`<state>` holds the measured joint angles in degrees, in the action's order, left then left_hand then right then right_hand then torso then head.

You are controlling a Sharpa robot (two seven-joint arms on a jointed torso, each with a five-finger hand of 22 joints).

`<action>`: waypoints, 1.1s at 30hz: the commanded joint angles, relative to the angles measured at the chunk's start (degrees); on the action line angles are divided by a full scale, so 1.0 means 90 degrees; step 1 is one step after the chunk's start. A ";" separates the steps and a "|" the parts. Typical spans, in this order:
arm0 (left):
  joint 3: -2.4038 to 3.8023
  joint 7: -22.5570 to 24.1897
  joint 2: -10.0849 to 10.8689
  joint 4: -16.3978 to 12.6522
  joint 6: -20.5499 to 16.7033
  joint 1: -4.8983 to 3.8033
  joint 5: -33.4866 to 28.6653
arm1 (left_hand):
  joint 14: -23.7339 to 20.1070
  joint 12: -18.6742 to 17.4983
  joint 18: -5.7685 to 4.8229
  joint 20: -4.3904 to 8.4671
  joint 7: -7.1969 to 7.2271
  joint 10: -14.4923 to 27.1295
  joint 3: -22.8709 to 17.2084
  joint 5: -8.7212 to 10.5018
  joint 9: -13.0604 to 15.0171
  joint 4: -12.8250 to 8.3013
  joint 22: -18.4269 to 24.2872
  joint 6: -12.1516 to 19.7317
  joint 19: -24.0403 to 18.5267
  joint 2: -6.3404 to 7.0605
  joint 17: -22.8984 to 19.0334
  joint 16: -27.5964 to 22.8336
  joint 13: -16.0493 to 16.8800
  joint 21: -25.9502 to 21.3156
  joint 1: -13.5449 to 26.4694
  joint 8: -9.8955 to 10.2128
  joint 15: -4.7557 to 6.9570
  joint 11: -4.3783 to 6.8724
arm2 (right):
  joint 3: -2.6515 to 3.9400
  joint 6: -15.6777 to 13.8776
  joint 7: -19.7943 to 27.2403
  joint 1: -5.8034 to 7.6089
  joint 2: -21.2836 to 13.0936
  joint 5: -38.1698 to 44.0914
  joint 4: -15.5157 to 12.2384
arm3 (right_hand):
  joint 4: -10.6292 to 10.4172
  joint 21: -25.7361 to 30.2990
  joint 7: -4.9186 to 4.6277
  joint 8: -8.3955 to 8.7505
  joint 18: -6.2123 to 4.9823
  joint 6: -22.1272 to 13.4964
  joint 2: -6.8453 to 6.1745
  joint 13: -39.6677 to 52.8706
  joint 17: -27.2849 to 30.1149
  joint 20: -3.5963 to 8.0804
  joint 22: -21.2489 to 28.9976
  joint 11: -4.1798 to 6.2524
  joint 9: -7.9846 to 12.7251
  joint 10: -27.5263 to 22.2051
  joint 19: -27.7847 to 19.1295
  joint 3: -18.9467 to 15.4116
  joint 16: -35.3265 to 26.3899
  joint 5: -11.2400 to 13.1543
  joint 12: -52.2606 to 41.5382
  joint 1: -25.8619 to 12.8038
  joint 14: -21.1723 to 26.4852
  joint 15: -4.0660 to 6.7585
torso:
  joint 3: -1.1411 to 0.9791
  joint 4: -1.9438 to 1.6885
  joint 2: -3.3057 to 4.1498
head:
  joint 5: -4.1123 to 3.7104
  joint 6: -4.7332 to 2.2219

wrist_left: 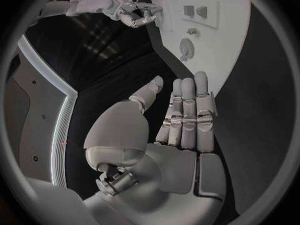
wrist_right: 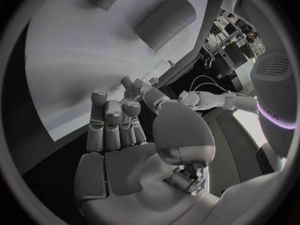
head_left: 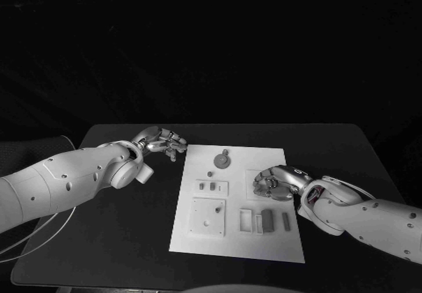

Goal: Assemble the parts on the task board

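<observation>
Hands at the board's edges, most parts lying loose

Task board [head_left: 264,244], a white plate, lies in the middle of the black table [head_left: 352,146]. On its far part rests a round grey part [head_left: 223,160] with a small tab. Below it, a shallow rectangular plate [head_left: 212,187] holds two small grey pieces. Nearer the robot sits a larger raised square plate [head_left: 207,218] with small holes. Beside that, slot-like pockets lie empty, with a thick grey cylinder and a slim grey bar [head_left: 286,220] just beside them.

Left hand [head_left: 161,142] hovers by the board's far left corner, over the table; its fingers are straight and close together in the left wrist view, and it holds nothing. Right hand [head_left: 278,182] sits over the board's right side, fingers curled inward; whether anything is inside them, I cannot tell.
</observation>
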<state>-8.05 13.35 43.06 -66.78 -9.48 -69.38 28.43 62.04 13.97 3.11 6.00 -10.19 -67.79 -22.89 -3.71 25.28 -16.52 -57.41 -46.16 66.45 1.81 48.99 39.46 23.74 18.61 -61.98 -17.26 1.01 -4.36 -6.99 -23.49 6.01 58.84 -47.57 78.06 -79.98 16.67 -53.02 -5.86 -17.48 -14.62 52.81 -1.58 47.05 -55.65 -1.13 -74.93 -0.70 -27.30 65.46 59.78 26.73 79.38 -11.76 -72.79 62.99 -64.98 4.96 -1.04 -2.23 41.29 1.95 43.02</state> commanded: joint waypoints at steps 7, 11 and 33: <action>0.0004 0.0065 -0.0003 -0.0007 0.0053 -0.0005 0.0000 | 0.0002 -0.0032 0.0089 0.0028 -0.0030 -0.0021 0.0039 0.0020 -0.0008 0.0011 -0.0012 -0.0034 0.0021 -0.0018 0.0014 -0.0036 0.0010 -0.0043 -0.0061 -0.0023 -0.0040 -0.0016 | 0.0001 0.0045 0.0074 -0.0004 0.0006 0.0081 0.0001 | 0.0007 -0.0034 -0.0037 -0.0124 -0.0042 0.0368 0.0196 -0.0015 0.0005 0.0043 -0.0079 0.0101 -0.0057 0.0059 -0.0024 -0.0015 0.0030 -0.0011 0.0021 -0.0015 0.0004 0.0105 | 0.0000 -0.0001 0.0001 | -0.0007 0.0014; 0.0004 0.0064 -0.0003 -0.0008 0.0055 -0.0005 0.0000 | 0.0002 -0.0033 0.0089 0.0028 -0.0029 -0.0022 0.0040 0.0020 -0.0008 0.0011 -0.0013 -0.0033 0.0021 -0.0017 0.0016 -0.0037 0.0012 -0.0044 -0.0062 -0.0023 -0.0041 -0.0016 | 0.0001 0.0047 0.0074 -0.0004 0.0003 0.0086 0.0002 | 0.0009 -0.0035 -0.0031 -0.0129 -0.0042 0.0378 0.0182 -0.0015 0.0006 0.0043 -0.0080 0.0108 -0.0060 0.0060 -0.0027 -0.0023 0.0030 -0.0006 0.0025 -0.0020 0.0004 0.0112 | 0.0000 -0.0001 0.0001 | -0.0009 0.0018; 0.0004 0.0064 -0.0002 -0.0008 0.0019 -0.0005 0.0000 | 0.0004 -0.0039 0.0089 0.0028 -0.0028 -0.0024 0.0040 0.0019 -0.0012 0.0011 -0.0017 -0.0032 0.0023 -0.0023 0.0026 -0.0044 0.0017 -0.0048 -0.0067 -0.0024 -0.0040 -0.0015 | 0.0006 -0.0099 0.0138 -0.0003 -0.0048 0.0132 -0.0103 | 0.0003 -0.0039 0.0029 -0.0200 -0.0042 0.0520 0.0254 -0.0014 0.0009 0.0044 -0.0077 0.0166 -0.0103 0.0069 -0.0022 -0.0010 0.0027 -0.0013 0.0052 -0.0028 0.0000 0.0158 | -0.0001 -0.0004 0.0000 | -0.0007 0.0022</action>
<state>-8.04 13.34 43.09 -66.77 -9.51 -69.38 28.43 62.04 13.97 3.14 6.03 -10.19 -67.78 -22.89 -3.71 25.24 -16.52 -57.49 -46.16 66.66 1.64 49.15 39.37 23.83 18.39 -62.14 -17.26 1.01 -4.35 -6.92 -24.09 6.41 58.86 -47.90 78.41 -80.61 16.76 -53.01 -3.88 -18.94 -14.98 55.39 0.12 46.97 -55.66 -0.94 -74.92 0.42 -27.97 66.15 59.56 26.64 79.38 -11.75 -72.55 62.66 -65.10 6.03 -1.04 -2.25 41.29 1.85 43.23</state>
